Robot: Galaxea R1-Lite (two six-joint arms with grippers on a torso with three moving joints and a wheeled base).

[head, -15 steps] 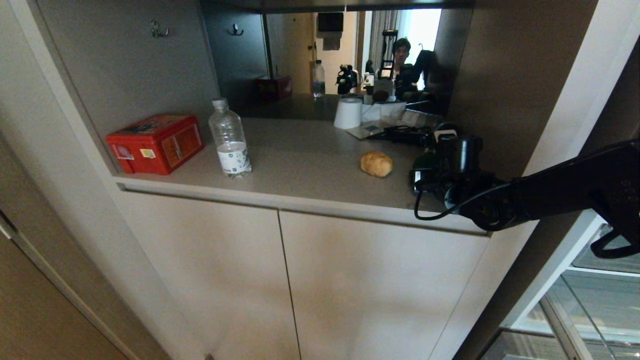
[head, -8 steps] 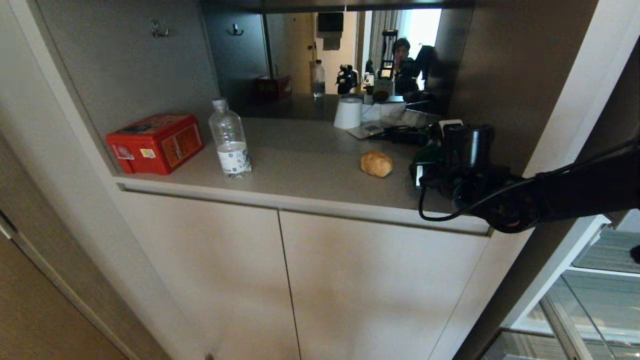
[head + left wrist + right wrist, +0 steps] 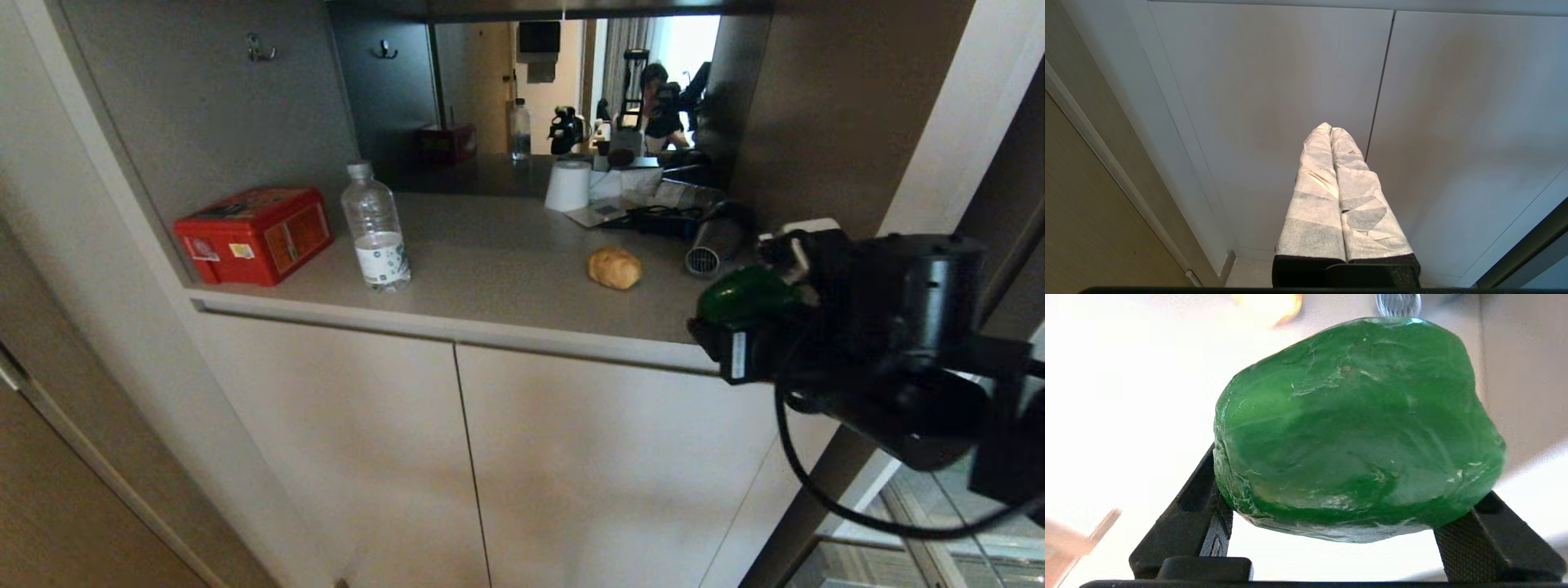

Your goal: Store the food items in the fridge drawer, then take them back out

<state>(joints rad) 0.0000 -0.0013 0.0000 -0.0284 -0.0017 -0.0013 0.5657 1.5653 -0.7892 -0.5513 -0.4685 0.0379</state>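
Green bell pepper sits clamped betw. the two black fingers of the right gripper, which grasp it on both sides; in the wrist view the pepper fills most of the frame, glossy w/ pale scuffs. It hangs at the right end of the counter, abt over the near edge, clear of the surface. Other food item, the golden-brown lump, lies on the counter just left of the gripper, apart from it. Behind, a grey cylinder w/ grille end lies on its side near black cables. Farther back: white roll by the mirror. Left side: clear water bottle upright, then red tin box at far left by the wall. Two pale cabinet doors below the counter. Left gripper is parked low, facing those doors, its white-wrapped fingers pressed together, empty. Fridge's glass shelves or drawer partly in view.
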